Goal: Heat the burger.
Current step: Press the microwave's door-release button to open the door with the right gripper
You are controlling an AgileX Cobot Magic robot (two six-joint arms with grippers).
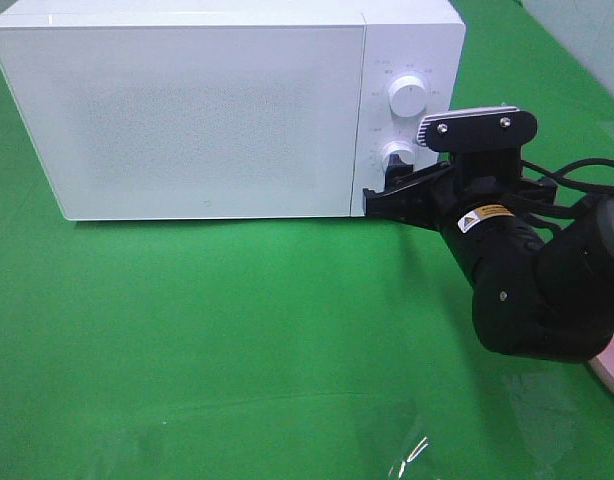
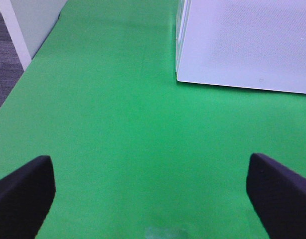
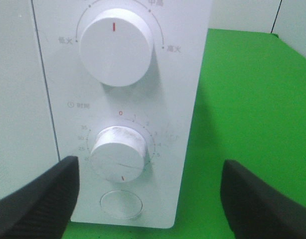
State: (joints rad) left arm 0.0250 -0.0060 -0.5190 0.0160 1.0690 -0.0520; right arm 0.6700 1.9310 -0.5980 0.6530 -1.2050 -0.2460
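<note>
Right pincer (image 1: 379, 195) stood open at the microwave (image 1: 412, 40); I could not see the burger.
From my remote station I saw its jaws spread wide, one to either side of the lower timer dial (image 3: 118, 159) and apart from it; that dial's red mark pointed down; the upper dial (image 3: 115, 47) sat above, its mark upright; the microwave door (image 1: 177, 120) was shut, and the burger showed in no view, so I could not tell where it lay; the left pincer (image 2: 150, 169) hung open over the green desk (image 2: 118, 124), near the microwave's corner.
</note>
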